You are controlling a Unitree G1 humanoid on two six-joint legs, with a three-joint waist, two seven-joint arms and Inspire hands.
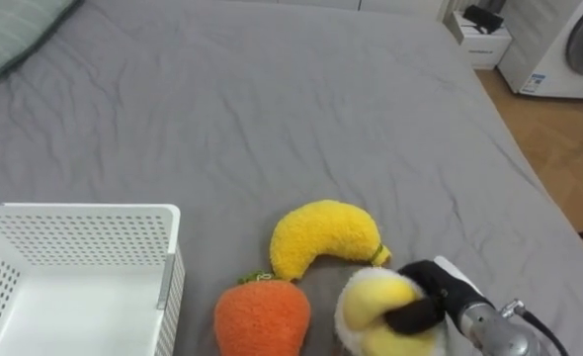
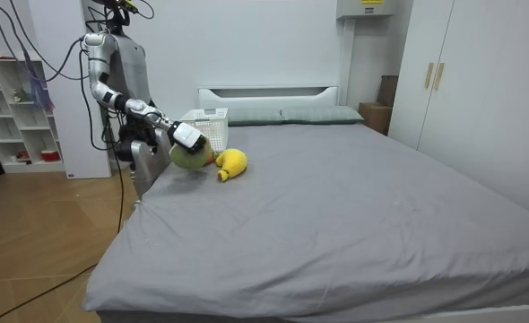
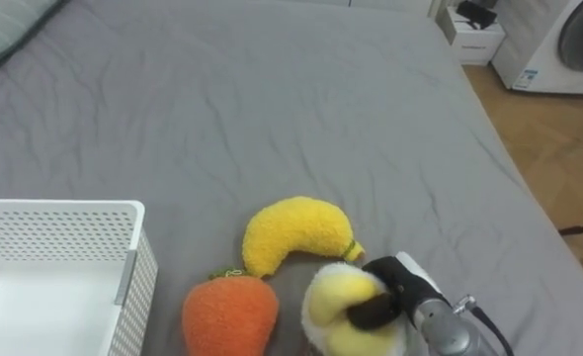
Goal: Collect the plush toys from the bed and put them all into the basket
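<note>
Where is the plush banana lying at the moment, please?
In the left eye view the plush banana lies on the grey bed, just beyond the carrot toy and the round yellow toy gripped by the right robot hand.

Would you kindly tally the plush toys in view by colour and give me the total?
Yellow: 1, the banana
Orange: 1, the carrot
Pale yellow and white: 1, the round toy, gripped in the right hand
Total: 3
</note>
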